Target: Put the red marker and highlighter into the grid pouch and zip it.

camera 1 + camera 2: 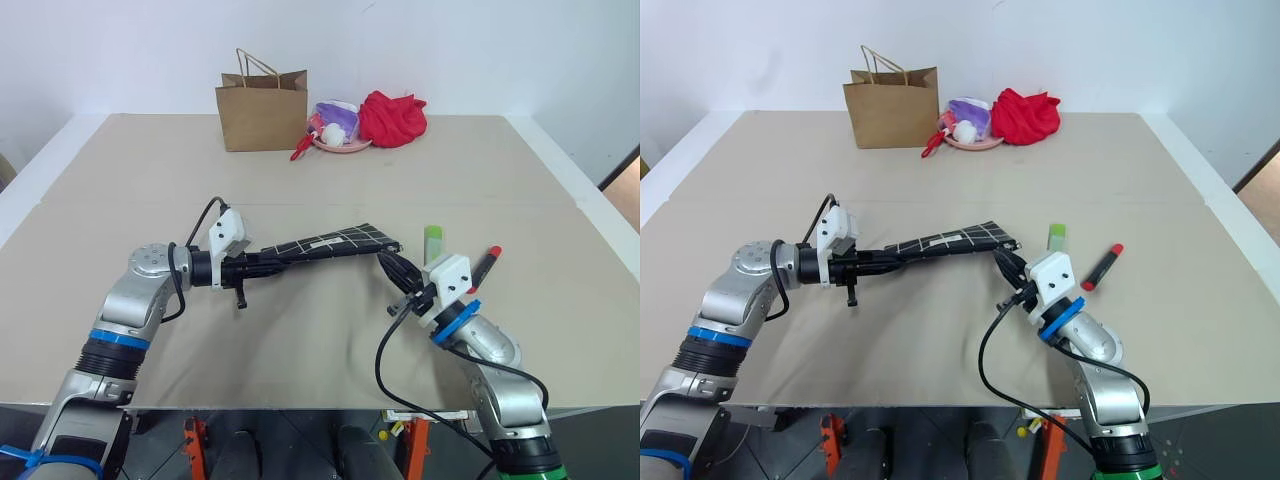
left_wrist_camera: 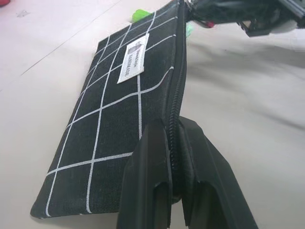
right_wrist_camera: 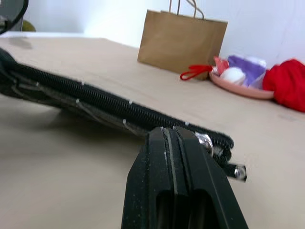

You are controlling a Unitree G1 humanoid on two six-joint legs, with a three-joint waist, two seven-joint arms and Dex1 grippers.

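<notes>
While held off the table at both ends, pouch (image 1: 325, 243): black with white grid lines, stretched between the two end effectors above the near half of the table (image 1: 300, 190), white label up, zipper edge running along its length
Left end effector (image 2: 174, 179): fingers pressed together on the pouch's zipper edge at its left end, pointing toward the robot's right
Right end effector (image 3: 172, 138): fingers pressed together at the pouch's right end, just beside the metal zipper pull (image 3: 237, 170); whether the pull itself is pinched cannot be told
Highlighter (image 1: 433, 239): light green, lying on the table just behind the right end effector, outside the pouch
Marker (image 1: 486, 265): black with red ends, lying on the table to the right of the highlighter, near it but apart, outside the pouch
Paper bag (image 1: 262, 107): brown, upright at the far side of the table, left of centre
Pink dish (image 1: 341, 143): just right of the bag, holding small items, a red-handled utensil (image 1: 303, 146) at its left edge
Red cloth (image 1: 392, 117): bunched just right of the dish
</notes>
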